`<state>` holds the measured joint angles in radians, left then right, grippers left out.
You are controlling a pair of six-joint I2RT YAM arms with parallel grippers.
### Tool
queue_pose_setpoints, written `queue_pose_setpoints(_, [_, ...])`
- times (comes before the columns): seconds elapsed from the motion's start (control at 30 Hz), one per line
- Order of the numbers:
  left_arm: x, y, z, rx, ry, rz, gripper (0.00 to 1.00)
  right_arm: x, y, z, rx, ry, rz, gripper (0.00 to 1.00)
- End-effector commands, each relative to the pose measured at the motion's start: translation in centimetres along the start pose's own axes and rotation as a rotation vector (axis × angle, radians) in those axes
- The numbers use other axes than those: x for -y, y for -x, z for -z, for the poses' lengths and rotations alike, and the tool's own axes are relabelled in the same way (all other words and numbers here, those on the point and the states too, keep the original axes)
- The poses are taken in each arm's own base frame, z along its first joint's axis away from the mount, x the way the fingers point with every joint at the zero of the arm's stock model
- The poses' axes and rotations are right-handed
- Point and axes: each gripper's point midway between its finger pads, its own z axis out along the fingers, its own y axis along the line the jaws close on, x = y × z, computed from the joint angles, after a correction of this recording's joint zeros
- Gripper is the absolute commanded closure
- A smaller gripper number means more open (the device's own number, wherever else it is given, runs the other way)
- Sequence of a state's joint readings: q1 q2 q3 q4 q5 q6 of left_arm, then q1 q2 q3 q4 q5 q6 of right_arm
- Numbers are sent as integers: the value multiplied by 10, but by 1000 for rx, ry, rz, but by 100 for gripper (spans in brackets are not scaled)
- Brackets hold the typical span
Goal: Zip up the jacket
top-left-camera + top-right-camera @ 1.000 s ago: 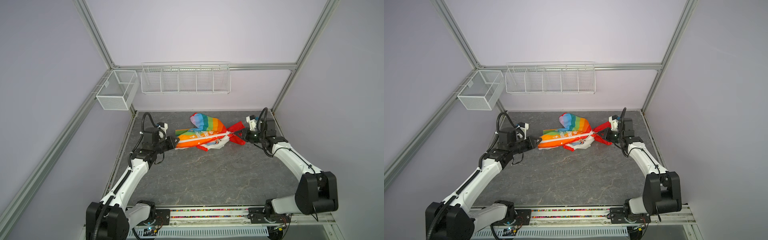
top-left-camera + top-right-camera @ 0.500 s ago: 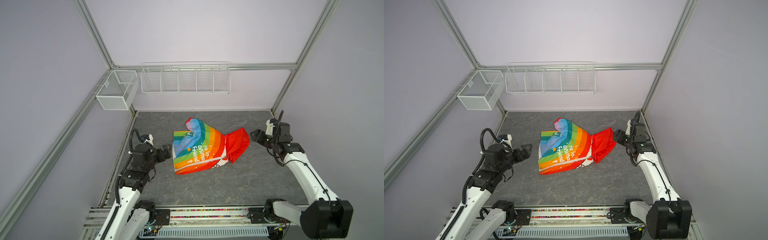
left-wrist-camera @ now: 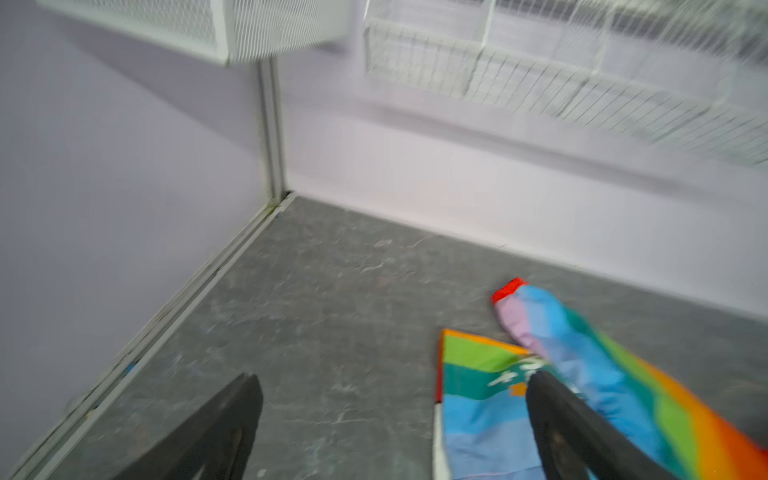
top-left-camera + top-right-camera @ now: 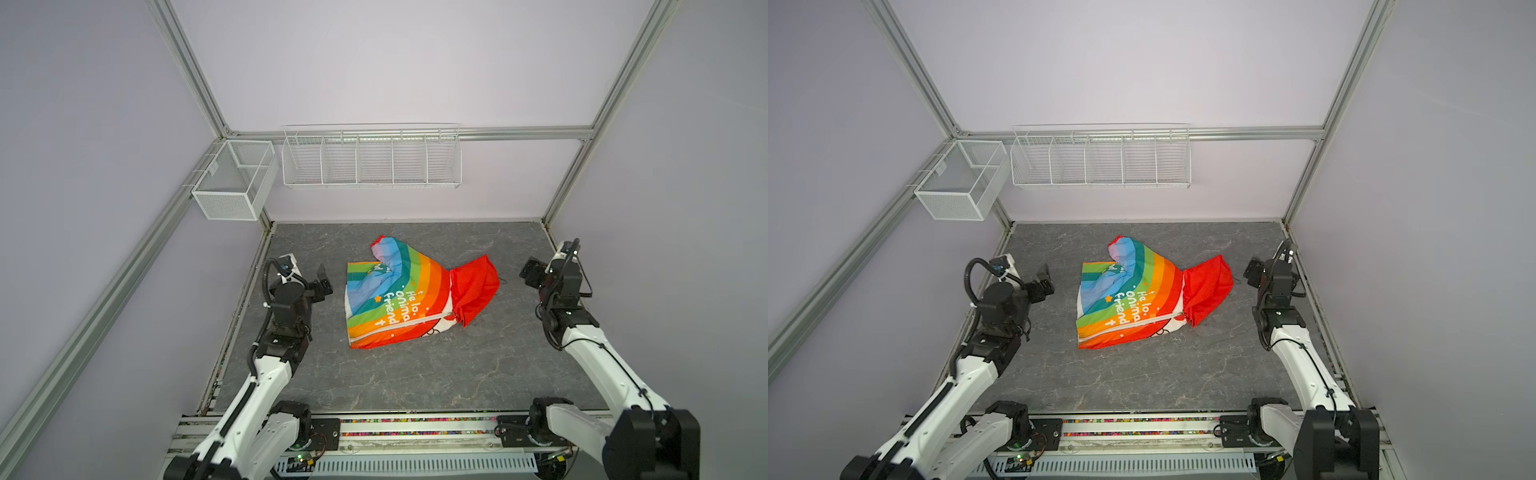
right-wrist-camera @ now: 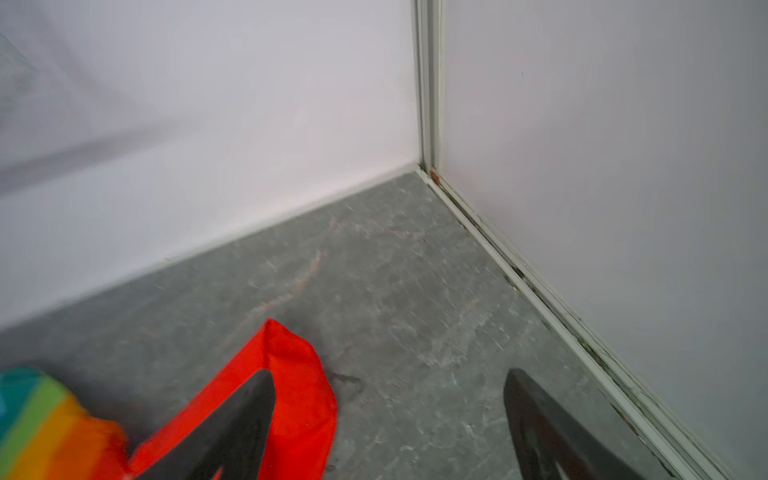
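**Jacket lies crosswise between two open, empty jaws**

The jacket [image 4: 395, 299] lies flat in the middle of the tabletop [image 4: 415, 382], rainbow half up. Its long axis runs from arm to arm, with the hem toward the left arm [image 4: 270, 374] and the red hood [image 4: 476, 286] toward the right arm [image 4: 598, 357]. The left jaws stand wide apart and hold nothing, just off the hem edge. In the left wrist view they are spread, with the hem corner showing past one finger. The right jaws are likewise spread and empty, just beyond the hood and apart from it.

The zipper [image 4: 415, 323] shows as a white line along the jacket's near edge, slanting from the hem corner up to the neck under the hood. It therefore lies toward the robot's base from both jaws and runs roughly parallel to the line between them. The left arm is nearer the hem end and the right arm nearer the neck end. Where the slider sits, and whether the teeth are joined, is too small to tell. I judge that one arm should pin the hem while the other pulls along that slant toward the hood.
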<state>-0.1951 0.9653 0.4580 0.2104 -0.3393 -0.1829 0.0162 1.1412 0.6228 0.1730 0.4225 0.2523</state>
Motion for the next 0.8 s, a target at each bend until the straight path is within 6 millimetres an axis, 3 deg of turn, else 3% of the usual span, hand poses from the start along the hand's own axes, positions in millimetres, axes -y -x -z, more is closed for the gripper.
queue_pose_setpoints(0.0, [-44,-8,-14,89,183,-3,0,20,-28,-9,55,-104,77,11])
queue_pose_setpoints(0.13, [-45,-29,-36,110,174,-55,0,11,-51,-21,109,-76,159,11])
queue_pose_setpoints(0.23, [-36,-30,-47,138,127,-72,1,-7,-62,-28,160,-3,203,11])
queue_pose_setpoints(0.33, [-37,-53,-52,158,107,-75,1,-29,-71,-31,116,98,263,11])
queue_pose_setpoints(0.37, [-36,-48,-51,214,96,-85,1,-28,-72,-31,126,109,258,11])
queue_pose_setpoints(0.43, [-36,-51,-52,165,110,-76,1,-34,-80,-36,130,153,271,12])
queue_pose_setpoints(0.53, [-33,-52,-70,64,111,-91,1,-31,-87,-42,54,139,263,11])
queue_pose_setpoints(0.6, [-35,-52,-79,62,137,-96,1,-30,-82,-44,97,147,251,11])
queue_pose_setpoints(0.77, [-36,-52,-79,58,137,-93,1,-28,-85,-46,60,154,238,11])
